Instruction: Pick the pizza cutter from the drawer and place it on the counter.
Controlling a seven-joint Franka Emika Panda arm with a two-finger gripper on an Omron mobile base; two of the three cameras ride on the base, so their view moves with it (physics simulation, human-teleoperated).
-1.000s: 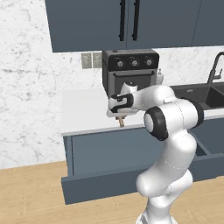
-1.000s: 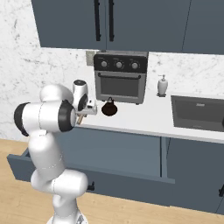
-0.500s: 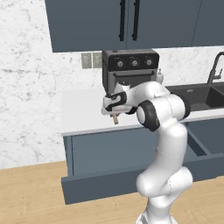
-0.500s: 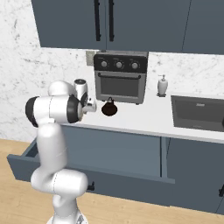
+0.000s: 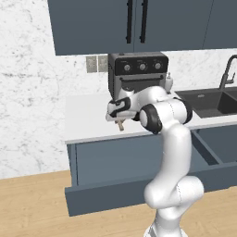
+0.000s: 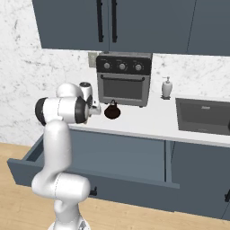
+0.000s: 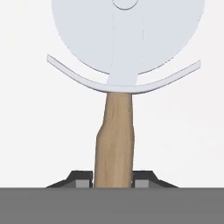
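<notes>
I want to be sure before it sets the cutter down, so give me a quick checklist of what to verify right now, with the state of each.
1. Grip: the gripper is shut on the light wooden handle of the pizza cutter with the round silver-white wheel. Ok.
2. Cutter out of the wide blue-grey drawer: ok, it is held up at the level of the flat white counter.
3. White surface beyond the wheel in the hand view: ok.
4. Dark brown bulbous object with a stem close beside the hand: cannot tell if there is enough room.
5. Cutter touching the counter: cannot tell.
6. Drawer state: open.
</notes>
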